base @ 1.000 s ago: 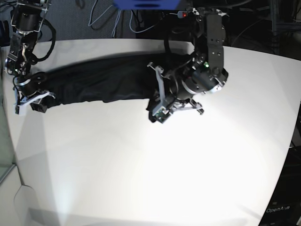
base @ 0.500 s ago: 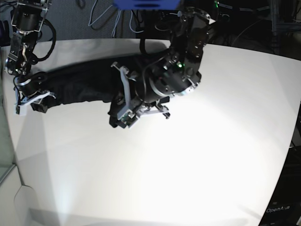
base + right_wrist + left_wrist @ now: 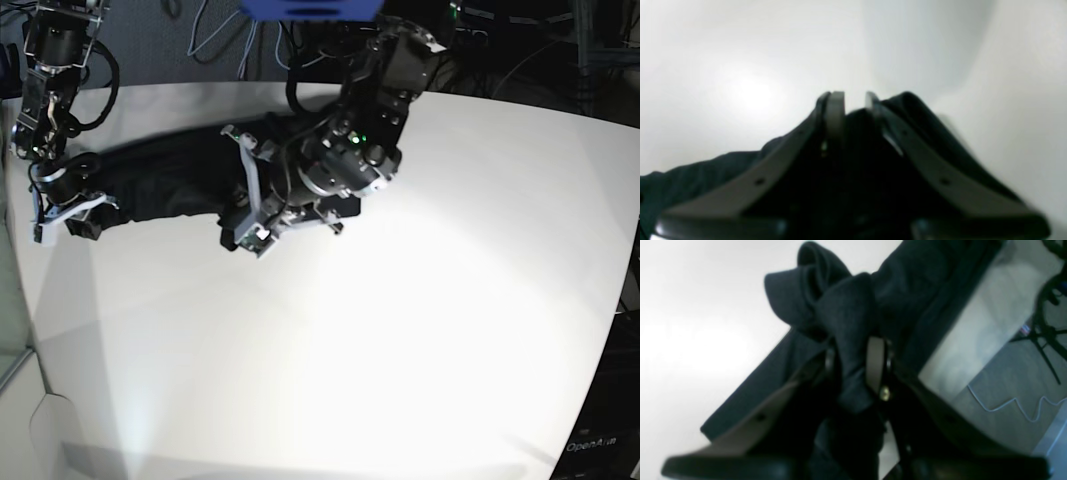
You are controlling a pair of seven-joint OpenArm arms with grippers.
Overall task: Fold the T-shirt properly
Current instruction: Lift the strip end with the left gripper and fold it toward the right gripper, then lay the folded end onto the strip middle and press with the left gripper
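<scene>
A white tabletop with a rounded far edge is seen in the base view, brightly lit near its middle. Behind it, pale cables are draped over a grey floor, and a blue object is cut off by the top edge. In the left wrist view, a white cable is laid across the floor.

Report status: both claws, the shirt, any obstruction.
Left claw shut on bunched T-shirt fabric. Right claw shut on a shirt edge at the table end. Nothing in the way.
</scene>
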